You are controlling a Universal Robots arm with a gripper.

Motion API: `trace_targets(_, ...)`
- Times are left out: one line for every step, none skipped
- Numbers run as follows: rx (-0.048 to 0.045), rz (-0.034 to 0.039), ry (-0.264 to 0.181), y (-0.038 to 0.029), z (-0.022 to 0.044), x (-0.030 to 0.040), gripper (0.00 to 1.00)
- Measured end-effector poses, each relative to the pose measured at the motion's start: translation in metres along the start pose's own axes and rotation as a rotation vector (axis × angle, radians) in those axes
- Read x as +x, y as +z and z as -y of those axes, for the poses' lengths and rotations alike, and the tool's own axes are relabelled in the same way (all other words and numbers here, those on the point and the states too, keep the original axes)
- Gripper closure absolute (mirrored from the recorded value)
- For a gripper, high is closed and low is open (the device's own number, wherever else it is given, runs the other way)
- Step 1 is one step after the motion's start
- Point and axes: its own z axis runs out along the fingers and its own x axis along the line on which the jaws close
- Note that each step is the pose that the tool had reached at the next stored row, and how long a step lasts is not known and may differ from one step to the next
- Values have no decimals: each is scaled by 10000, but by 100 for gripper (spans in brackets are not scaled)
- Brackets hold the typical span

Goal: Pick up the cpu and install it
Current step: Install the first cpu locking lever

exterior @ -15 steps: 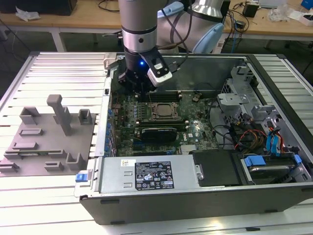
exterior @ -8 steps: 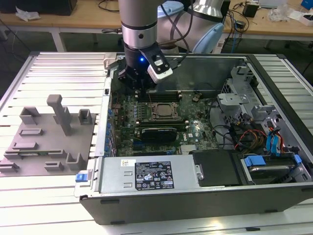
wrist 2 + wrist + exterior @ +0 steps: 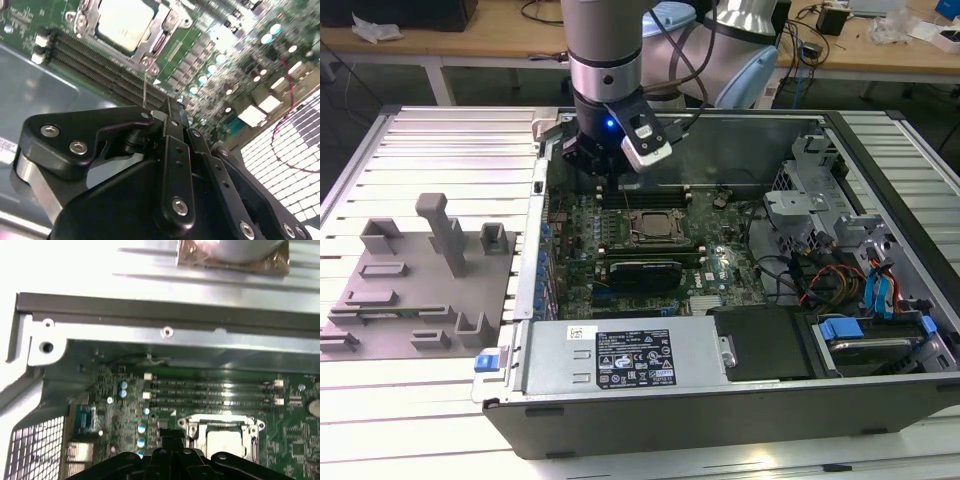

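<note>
End effector (image 3: 171,111) closed with nothing in it, hovering over the motherboard (image 3: 720,262) in the upper middle of the exterior view. Cpu (image 3: 651,224) sits seated on the motherboard at frame centre, just below the end effector

Exterior view: room above socket (image 3: 652,225) open overhead. Black expansion card (image 3: 640,272) close at socket's 6 o'clock; drive cage (image 3: 800,190), cables (image 3: 790,270) at 3 o'clock; case wall (image 3: 533,250) at 9 o'clock; gripper (image 3: 603,183) at 11.
</note>
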Motion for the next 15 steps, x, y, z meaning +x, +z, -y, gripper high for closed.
trace_targets(-63, 5, 3, 0, 0, 0, 89)
trace_targets(-188, 14, 9, 0, 0, 0, 89)
trace_targets(-306, 25, 14, 0, 0, 0, 89)
trace_targets(-413, 34, 18, 0, 0, 0, 89)
trace_targets(-564, 48, 25, 0, 0, 1, 89)
trace_targets(-649, 54, 28, 0, 0, 1, 89)
trace_targets(-691, 58, 31, 0, 0, 1, 89)
trace_targets(-695, 58, 33, 0, 0, 0, 89)
trace_targets(-695, 57, 29, 0, 1, -4, 89)
trace_targets(-695, 57, 29, 0, 1, -10, 89)
trace_targets(-694, 56, 32, 0, 2, -22, 89)
trace_targets(-695, 57, 31, 2, 3, -37, 89)
trace_targets(-695, 55, 33, 3, 6, -57, 89)
trace_targets(-695, 54, 33, 3, 7, -70, 89)
trace_targets(-695, 52, 33, 4, 8, -93, 89)
